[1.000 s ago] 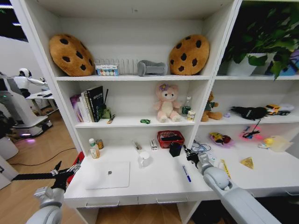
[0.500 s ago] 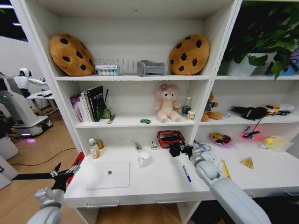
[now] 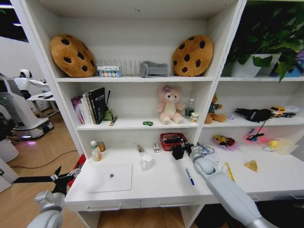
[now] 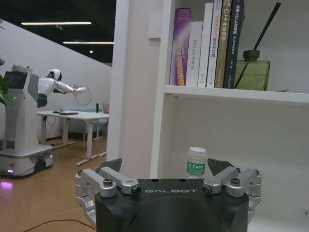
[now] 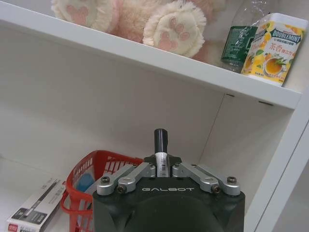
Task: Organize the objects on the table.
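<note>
our right gripper (image 5: 161, 170) clamped on slim black pen (image 5: 160, 145), red mesh basket (image 5: 91, 181) just beyond, left gripper (image 3: 61, 176) spread apart off the white worktop (image 3: 156, 183)

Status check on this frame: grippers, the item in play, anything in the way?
Right gripper shut on a black pen, beside the red basket over the desk. Left gripper open, parked off the desk's left end. Blue pen lies loose. Nothing blocking.

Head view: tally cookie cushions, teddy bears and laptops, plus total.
Cookie cushions: 2
Teddy bears: 2 (pink, brown)
Laptop: 1
Total: 5
</note>
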### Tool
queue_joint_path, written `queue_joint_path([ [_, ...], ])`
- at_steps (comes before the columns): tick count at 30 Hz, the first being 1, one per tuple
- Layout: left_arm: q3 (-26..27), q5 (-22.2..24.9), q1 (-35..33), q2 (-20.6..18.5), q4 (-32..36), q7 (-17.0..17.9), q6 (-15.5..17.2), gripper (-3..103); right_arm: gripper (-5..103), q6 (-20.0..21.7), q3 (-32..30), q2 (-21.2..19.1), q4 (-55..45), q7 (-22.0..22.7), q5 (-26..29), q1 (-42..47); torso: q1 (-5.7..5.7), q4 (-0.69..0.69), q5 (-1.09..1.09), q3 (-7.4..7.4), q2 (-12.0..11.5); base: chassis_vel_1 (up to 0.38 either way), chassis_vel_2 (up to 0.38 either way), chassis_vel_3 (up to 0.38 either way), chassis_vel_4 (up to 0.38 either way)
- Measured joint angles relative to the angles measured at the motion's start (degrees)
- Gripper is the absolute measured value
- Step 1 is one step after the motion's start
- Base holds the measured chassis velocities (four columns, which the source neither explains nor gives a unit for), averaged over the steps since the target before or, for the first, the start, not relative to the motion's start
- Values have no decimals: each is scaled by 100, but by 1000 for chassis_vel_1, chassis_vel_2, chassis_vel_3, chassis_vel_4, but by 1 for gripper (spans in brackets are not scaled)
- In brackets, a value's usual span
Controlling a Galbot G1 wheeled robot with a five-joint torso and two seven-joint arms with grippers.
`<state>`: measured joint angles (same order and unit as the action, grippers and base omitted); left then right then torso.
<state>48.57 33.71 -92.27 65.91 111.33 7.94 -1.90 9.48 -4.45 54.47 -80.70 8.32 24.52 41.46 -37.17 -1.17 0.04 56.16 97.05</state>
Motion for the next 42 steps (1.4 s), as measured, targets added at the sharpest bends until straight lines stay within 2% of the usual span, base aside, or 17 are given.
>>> queue_joint_path([
  [19,136,127,-42,-13,17,7,6,100,11,-343,513,388,1217,-170,-192,-709,0,0,0,0,0,0,0,0,0],
  [29,161,159,-36,-42,-64,-12,-9,100,11,-532,642,700,1701,-196,-351,-896,0,0,0,0,0,0,0,0,0],
  [35,142,164,-7,-59,-129,-22,-17,100,11,-706,785,1052,2086,-216,-459,-1093,0,1,1,0,0,0,0,0,0],
  [38,142,188,6,-79,-150,-23,-19,100,8,-708,785,976,1982,-213,-459,-1076,0,1,1,0,0,0,0,0,0],
  [40,143,194,11,-83,-157,-24,-20,100,12,-699,759,925,1915,-210,-451,-1048,0,0,1,0,0,0,0,0,0],
  [42,134,199,29,-84,-170,-24,-20,100,22,-666,678,778,1706,-199,-418,-953,1,0,1,0,0,0,0,0,0],
])
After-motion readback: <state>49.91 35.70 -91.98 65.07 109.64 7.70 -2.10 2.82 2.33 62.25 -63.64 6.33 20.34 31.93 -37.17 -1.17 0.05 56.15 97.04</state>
